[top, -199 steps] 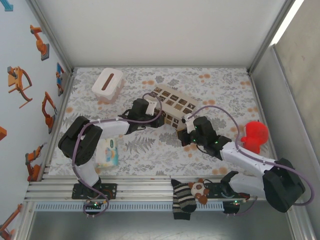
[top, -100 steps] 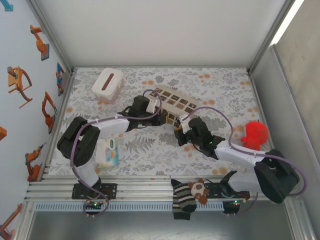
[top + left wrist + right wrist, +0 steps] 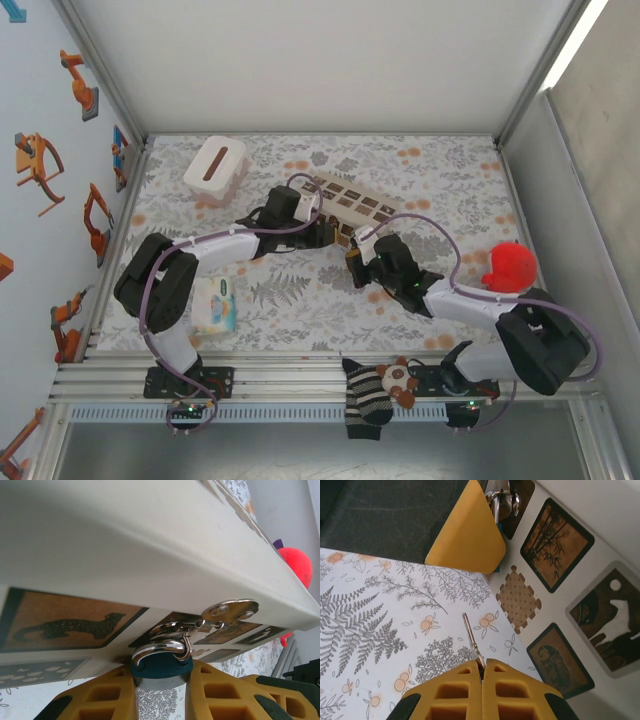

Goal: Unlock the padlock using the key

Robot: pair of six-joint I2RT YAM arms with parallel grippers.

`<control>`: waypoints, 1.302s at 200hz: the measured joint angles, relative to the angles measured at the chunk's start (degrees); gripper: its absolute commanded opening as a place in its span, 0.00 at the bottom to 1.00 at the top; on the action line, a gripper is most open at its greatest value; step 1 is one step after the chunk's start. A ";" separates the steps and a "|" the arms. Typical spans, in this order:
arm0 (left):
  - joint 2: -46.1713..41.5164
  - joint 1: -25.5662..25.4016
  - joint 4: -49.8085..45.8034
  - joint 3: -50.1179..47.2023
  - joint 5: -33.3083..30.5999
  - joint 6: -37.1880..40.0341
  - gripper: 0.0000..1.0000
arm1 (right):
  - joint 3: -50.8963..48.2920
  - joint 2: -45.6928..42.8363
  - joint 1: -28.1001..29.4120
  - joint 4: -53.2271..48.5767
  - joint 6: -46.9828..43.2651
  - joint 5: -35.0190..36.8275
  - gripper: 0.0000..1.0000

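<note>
Clamping the padlock (image 3: 161, 664) by its blue body, the left gripper (image 3: 161, 680) has its yellow jaws tight on either side, at the bottom centre of the left wrist view. The silver shackle (image 3: 162, 649) hooks through a metal hasp (image 3: 230, 610) on the beige box (image 3: 150, 545), which hangs over the top of that frame.

The right gripper (image 3: 481, 672) has its jaws pressed together on the key (image 3: 471, 637). The thin blade points up-left over the floral tablecloth (image 3: 375, 610), apart from the lock. In the right wrist view a yellow finger (image 3: 467, 537) of the left gripper covers most of the lock, so the keyhole is hidden.

In the top view both grippers meet at the box's near edge, mid-frame. The box squares show a big cat, bamboo and an elephant; no text.

A white tissue box (image 3: 215, 168) sits upper left, a wipes pack (image 3: 213, 305) lower left with unreadable print, a red plush (image 3: 510, 267) to the right and a striped sock toy (image 3: 375, 392) at the bottom edge.
</note>
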 measured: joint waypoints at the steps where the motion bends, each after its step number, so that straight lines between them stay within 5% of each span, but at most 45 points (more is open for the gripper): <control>1: 0.00 0.00 0.00 0.00 0.00 0.00 0.22 | -0.02 0.09 0.00 0.17 0.00 0.04 0.00; 260: 0.00 0.00 -0.37 0.57 0.37 -1.92 0.21 | -0.52 7.98 0.00 11.80 0.48 2.03 0.00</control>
